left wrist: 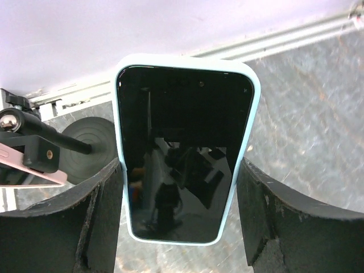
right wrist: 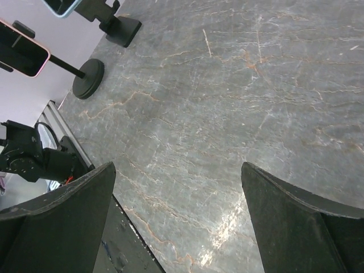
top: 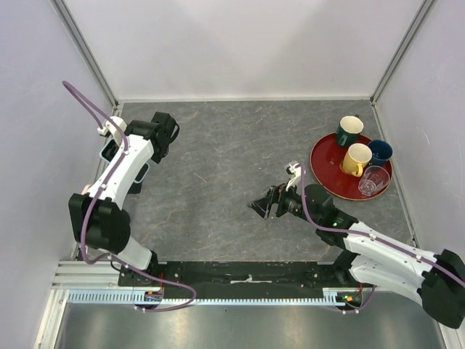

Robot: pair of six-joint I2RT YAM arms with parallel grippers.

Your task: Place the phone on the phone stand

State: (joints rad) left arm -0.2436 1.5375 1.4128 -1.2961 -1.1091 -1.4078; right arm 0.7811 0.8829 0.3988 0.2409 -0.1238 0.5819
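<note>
The pink phone (right wrist: 23,50) sits in the clamp on top of the phone stand (right wrist: 88,79), raised above its round disc base by the left wall. In the left wrist view its pink edge (left wrist: 17,170) shows at the far left in the clamp, with the stand's disc base (left wrist: 94,145) behind. My left gripper (left wrist: 181,170) grips a light-blue phone (left wrist: 182,114) that stands upright. My right gripper (top: 260,206) is open and empty over the table's middle, as the right wrist view (right wrist: 177,170) also shows.
The light-blue phone (right wrist: 60,4) rests on a black wedge stand (right wrist: 116,25) beyond the disc stand. A red tray (top: 327,163) at the right holds a green mug (top: 349,131), a yellow mug (top: 356,158), a blue cup (top: 379,151) and a clear glass (top: 373,180). Walls enclose the table.
</note>
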